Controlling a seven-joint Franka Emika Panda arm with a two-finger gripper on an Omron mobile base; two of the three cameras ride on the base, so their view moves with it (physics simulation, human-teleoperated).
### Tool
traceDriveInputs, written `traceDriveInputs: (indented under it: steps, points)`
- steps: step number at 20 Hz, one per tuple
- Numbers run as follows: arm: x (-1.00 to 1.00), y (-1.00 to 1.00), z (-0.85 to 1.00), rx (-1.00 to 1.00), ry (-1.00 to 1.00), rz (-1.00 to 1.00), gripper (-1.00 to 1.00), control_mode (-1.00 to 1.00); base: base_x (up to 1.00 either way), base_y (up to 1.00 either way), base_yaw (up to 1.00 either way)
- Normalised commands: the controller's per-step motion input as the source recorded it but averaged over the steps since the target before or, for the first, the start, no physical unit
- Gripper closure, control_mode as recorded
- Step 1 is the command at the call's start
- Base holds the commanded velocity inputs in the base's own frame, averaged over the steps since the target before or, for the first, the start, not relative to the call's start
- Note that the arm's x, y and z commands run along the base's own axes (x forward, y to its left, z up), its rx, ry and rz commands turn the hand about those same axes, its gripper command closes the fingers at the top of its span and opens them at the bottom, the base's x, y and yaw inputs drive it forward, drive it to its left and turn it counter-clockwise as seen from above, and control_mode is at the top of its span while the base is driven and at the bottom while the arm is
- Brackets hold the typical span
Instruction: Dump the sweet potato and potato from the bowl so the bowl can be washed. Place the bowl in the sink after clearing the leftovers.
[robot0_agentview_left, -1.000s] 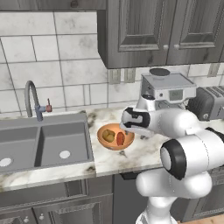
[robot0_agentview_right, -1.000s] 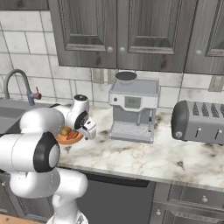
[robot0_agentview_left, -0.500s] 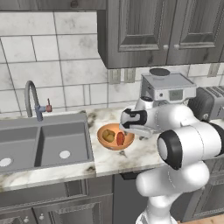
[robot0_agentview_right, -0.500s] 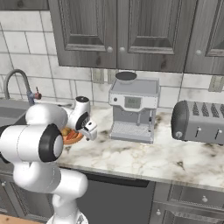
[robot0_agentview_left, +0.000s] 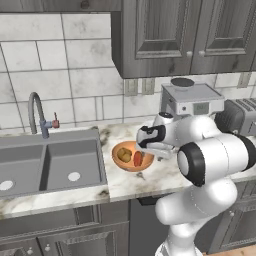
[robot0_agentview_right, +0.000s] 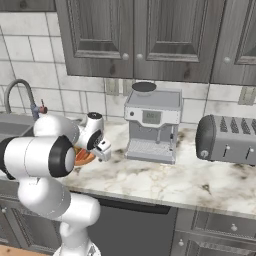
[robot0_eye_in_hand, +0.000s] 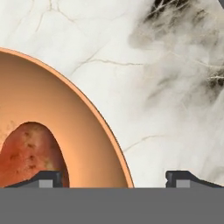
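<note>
Hovering over the near-right rim of the bowl (robot0_agentview_left: 131, 156), the gripper (robot0_eye_in_hand: 113, 177) is standing with its jaws apart, one tip over the bowl's inside and the other over bare marble, so the rim is running between them; whether either tip is touching it cannot be told. The bowl is sitting on the marble counter (robot0_agentview_left: 165, 175), just under and to the left of the hand. Inside it the sweet potato (robot0_agentview_left: 138, 158) is lying nearest the hand, right beside the inner finger tip in the hand view, and the potato (robot0_agentview_left: 124, 155) is resting just beyond it, toward the sink. The sink (robot0_agentview_left: 47, 165) is lying further left of the bowl, its two basins side by side, with the curved faucet (robot0_agentview_left: 37, 114) rising at its back edge. Behind the hand, against the tiled wall, a coffee machine (robot0_agentview_right: 151, 127) is standing near the arm's wrist, and a toaster (robot0_agentview_right: 226, 140) is sitting well off to the right of it. Dark cabinets (robot0_agentview_right: 135, 37) are hanging above the counter
</note>
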Motion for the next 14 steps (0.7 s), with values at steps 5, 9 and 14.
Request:
traceDriveInputs:
  steps: [5,9,14]
  points:
    - [0.0,0.07,-0.08,0.0,0.0,0.0,1.0,-1.0,0.0,0.0,0.0]
    - [0.0,0.0,0.0,0.0,0.0,0.0,1.0,-1.0,0.0,0.0,0.0]
    - [-0.02,0.0,0.0,0.0,-0.01,0.0,1.0,-1.0,0.0,0.0,0.0]
